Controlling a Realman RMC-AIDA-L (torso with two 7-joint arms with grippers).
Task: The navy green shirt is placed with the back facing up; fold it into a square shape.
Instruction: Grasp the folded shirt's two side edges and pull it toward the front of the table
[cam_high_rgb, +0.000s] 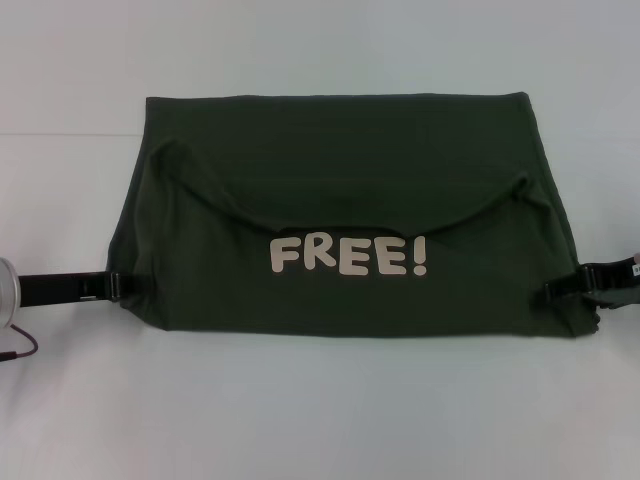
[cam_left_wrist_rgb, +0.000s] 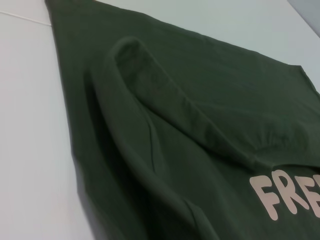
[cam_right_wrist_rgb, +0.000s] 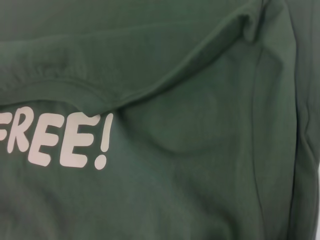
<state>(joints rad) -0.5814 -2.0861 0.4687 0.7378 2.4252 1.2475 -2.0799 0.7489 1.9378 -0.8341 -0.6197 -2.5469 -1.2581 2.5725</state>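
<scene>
Navy green shirt (cam_high_rgb: 340, 190) dark olive, cream "FREE!" lettering (cam_high_rgb: 348, 257); table (cam_high_rgb: 320, 410) white.

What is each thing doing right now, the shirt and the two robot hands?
shirt: lying on the table, folded over into a wide shape, far flap sagging down just above the FREE! lettering, which faces up.
left gripper: low at the shirt's left edge, touching the cloth.
right gripper: low at the shirt's right edge, touching the cloth.
</scene>
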